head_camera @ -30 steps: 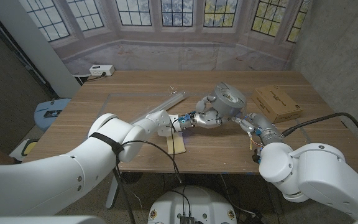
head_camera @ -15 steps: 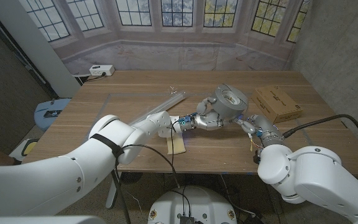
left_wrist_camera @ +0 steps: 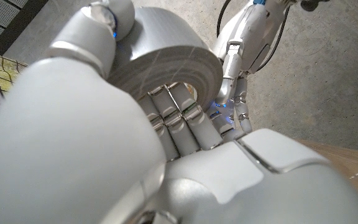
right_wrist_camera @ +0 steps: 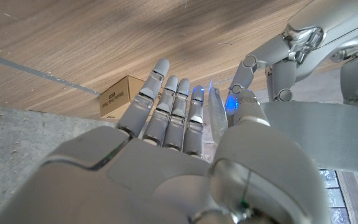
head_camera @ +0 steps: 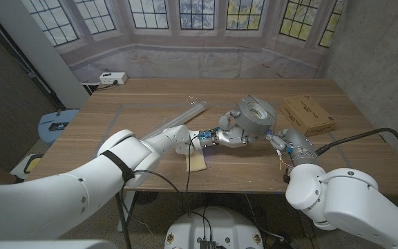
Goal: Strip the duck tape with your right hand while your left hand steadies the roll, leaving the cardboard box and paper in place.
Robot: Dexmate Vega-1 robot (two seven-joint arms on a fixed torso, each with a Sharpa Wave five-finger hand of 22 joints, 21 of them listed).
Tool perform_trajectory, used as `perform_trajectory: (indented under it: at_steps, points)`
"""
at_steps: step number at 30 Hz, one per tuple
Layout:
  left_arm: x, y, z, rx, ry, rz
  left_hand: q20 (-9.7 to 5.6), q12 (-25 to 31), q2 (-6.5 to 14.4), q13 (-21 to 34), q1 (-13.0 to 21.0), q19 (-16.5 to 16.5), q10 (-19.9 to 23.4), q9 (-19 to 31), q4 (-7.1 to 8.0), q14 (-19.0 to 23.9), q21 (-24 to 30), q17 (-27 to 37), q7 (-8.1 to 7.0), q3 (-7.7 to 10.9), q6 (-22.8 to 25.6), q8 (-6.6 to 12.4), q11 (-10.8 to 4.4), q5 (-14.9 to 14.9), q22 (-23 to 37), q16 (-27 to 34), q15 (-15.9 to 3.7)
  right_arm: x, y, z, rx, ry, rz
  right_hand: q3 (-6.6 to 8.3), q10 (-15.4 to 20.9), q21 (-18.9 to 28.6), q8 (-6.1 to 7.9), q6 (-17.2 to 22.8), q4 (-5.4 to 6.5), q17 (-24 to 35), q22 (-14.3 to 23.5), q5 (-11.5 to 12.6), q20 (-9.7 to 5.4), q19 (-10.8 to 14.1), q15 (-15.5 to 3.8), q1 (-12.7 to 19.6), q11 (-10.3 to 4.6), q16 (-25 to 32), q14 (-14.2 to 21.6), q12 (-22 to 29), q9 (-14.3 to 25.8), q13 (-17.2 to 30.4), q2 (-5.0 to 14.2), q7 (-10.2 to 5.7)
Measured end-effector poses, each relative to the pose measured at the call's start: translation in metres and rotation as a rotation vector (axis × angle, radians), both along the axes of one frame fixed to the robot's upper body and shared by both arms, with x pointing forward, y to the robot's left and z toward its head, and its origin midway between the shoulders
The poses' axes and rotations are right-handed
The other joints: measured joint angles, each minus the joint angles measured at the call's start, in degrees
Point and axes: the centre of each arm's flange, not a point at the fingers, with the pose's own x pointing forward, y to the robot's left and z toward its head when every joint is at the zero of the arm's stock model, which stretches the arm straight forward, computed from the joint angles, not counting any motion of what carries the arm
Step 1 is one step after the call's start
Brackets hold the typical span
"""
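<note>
Now we're mid-strip: left hand (head_camera: 230, 135) grips the roll (head_camera: 257, 112), right hand (head_camera: 276, 138) is closing on tape (right_wrist_camera: 216, 112); next, pull w/ right toward bench's near edge.

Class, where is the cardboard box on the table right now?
In the head view, the cardboard box lies on the table's right side, just right of the tape roll.

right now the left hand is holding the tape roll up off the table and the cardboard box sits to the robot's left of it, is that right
Not quite. The left hand does hold the tape roll up off the table, but the cardboard box sits to the robot's right of the roll, near the right hand. The head view shows this.
</note>
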Motion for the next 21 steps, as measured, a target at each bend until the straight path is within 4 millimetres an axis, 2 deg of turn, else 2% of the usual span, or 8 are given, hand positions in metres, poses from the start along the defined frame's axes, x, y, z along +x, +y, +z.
perform_trajectory:
  at_steps: [2,8,9,13,16,18,21]
  points:
    - [0.0,0.0,-0.001,0.004,0.0,-0.003,0.01,0.3,0.0,0.0,0.0,0.0,0.0,0.0,0.0,0.0,0.9,0.0,0.0,0.0,0.0,0.78,0.0,-0.2,0.0,0.0,0.0,-0.001,0.0,-0.001,-0.004,-0.009,-0.008,0.5,2.2,0.6,0.41,2.4,-0.15,-0.1,0.0,0.0,-0.59,1.8,-0.21,0.4,-0.21,0.2,2.4,0.6,0.0,0.0,0.12,-0.4]
    - [-0.001,-0.001,0.0,-0.011,0.006,-0.007,0.01,0.3,0.0,0.0,0.0,0.0,0.0,0.0,-0.07,0.0,1.0,0.0,0.0,0.07,0.0,0.89,0.0,-0.2,0.0,0.0,0.0,-0.003,0.003,-0.007,-0.008,-0.007,-0.01,1.51,7.4,1.5,0.86,8.1,-0.11,-0.5,0.0,0.0,-2.12,6.6,-0.87,1.1,-1.22,0.7,8.4,1.5,0.0,-0.2,0.25,-1.65]
    - [-0.002,-0.001,-0.005,0.018,0.002,-0.014,0.01,0.3,0.0,0.0,0.0,0.0,0.0,0.0,-0.07,0.0,1.0,0.0,0.0,0.07,0.0,0.89,0.0,-0.2,0.0,0.0,0.0,-0.004,-0.001,-0.001,-0.02,-0.054,-0.043,1.83,8.0,1.5,0.86,8.6,-0.07,-0.6,0.0,-0.2,-2.32,7.2,-1.02,1.1,-1.32,0.8,9.1,1.5,0.0,-0.2,0.25,-1.78]
    - [-0.003,-0.002,-0.007,0.024,0.004,-0.018,0.11,0.3,0.0,0.0,0.0,-0.1,0.0,0.0,-0.07,0.0,1.0,0.0,0.0,0.07,0.0,1.04,0.0,-0.2,0.0,0.0,0.0,-0.005,-0.002,-0.001,-0.027,-0.069,-0.055,2.23,9.4,1.9,0.86,10.2,-0.14,-0.6,0.0,-0.2,-2.71,8.9,-1.73,1.9,-1.84,0.8,11.2,1.5,-0.1,-0.5,0.02,-2.62]
    - [-0.003,-0.001,-0.008,0.026,0.005,-0.019,0.11,0.6,0.0,-0.1,0.0,-0.1,0.0,0.0,-0.07,0.0,1.0,0.0,0.0,0.07,0.0,1.23,0.0,-0.2,0.0,0.0,0.0,-0.006,-0.003,-0.001,-0.034,-0.076,-0.062,2.31,10.6,1.9,0.86,11.2,-0.06,-0.5,0.0,-0.2,-3.23,9.4,-2.1,1.9,-1.98,0.8,12.2,1.9,-0.2,-0.5,0.02,-2.57]
    - [-0.004,-0.001,-0.009,0.032,0.006,-0.021,0.11,0.6,0.0,0.0,0.0,-0.1,0.0,0.0,-0.07,0.0,1.0,0.0,0.0,0.07,0.0,1.25,0.0,-0.3,0.0,0.0,0.0,-0.006,-0.004,-0.001,-0.038,-0.082,-0.068,2.49,10.9,1.9,0.86,11.5,0.12,-0.5,0.0,-0.2,-3.03,10.0,-2.08,2.0,-2.18,0.8,12.9,1.9,-0.2,-0.5,-0.05,-2.72]
    - [-0.004,-0.001,-0.011,0.038,0.007,-0.023,0.13,0.6,0.0,0.0,0.0,-0.1,0.0,0.0,-0.07,0.0,1.7,0.0,0.0,0.08,0.0,1.44,0.0,-0.2,-0.2,0.0,0.0,-0.007,-0.006,0.0,-0.047,-0.089,-0.075,2.85,11.2,2.3,0.86,12.1,0.48,-0.5,0.0,-0.2,-3.44,10.4,-2.29,2.0,-1.87,0.8,13.2,1.9,-0.2,-0.5,-0.04,-2.73]
